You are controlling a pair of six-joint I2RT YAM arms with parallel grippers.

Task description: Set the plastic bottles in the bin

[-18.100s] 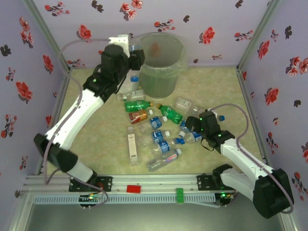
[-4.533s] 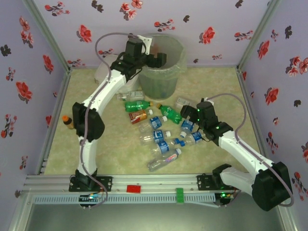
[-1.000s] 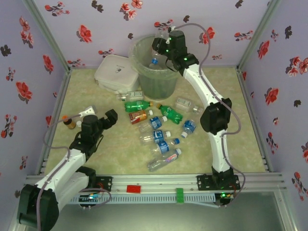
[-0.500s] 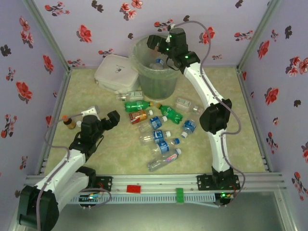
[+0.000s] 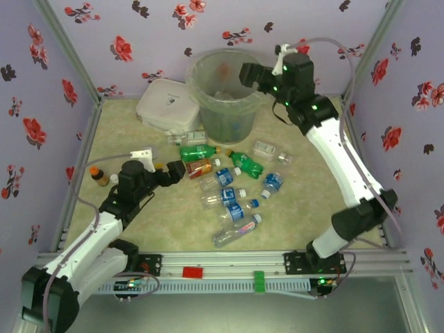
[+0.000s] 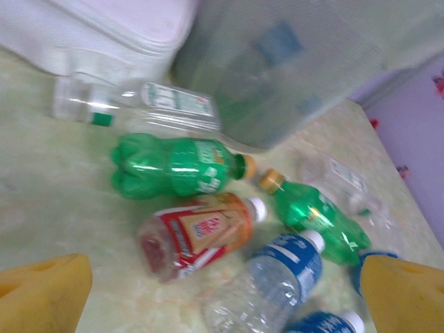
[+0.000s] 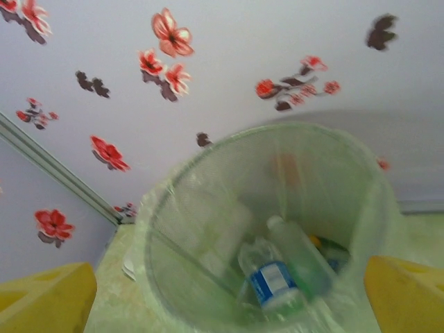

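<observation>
Your right claw [image 5: 250, 73] hangs spread and empty at the rim of the bin [image 5: 229, 123], with plastic bottles [image 7: 276, 283] lying inside. Your left claw [image 5: 165, 168], likewise spread, sits low near the orange-red bottle [image 6: 198, 232], among others strewn on the bench [image 5: 139, 208].

Labels on the plastic bottles [image 6: 198, 236] seem too blurred to read.

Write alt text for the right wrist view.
A translucent bin lined with a clear bag holds several plastic bottles, one with a blue label. The yellow fingers of the right arm stand wide apart and empty at the bottom corners, with flowered wallpaper behind.
</observation>
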